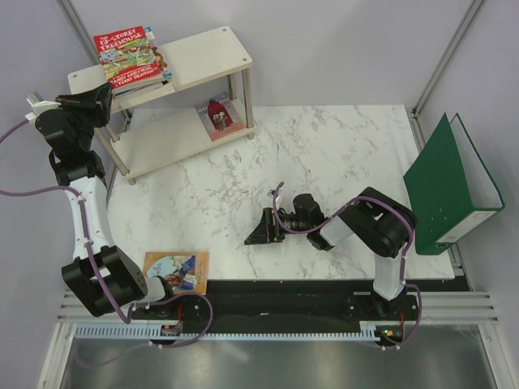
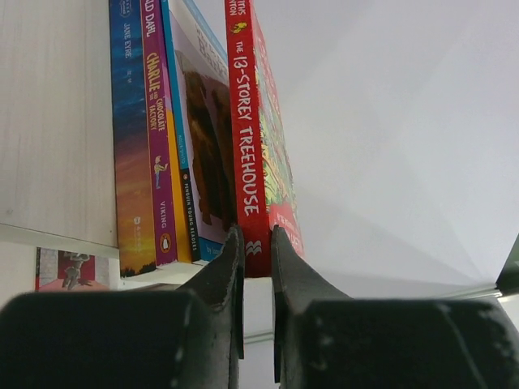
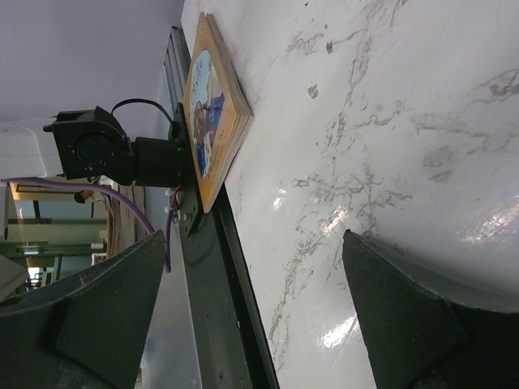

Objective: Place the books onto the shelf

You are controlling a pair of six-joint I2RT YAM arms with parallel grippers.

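The red Treehouse book is held partly raised above the stack on the top board of the shelf. Its spine faces the left gripper and its long axis runs roughly front to back. Only the left wrist view shows the jaws clenched on the spine's end. The right gripper lies on the table, jaws spread wide. An orange book lies flat at the near edge.
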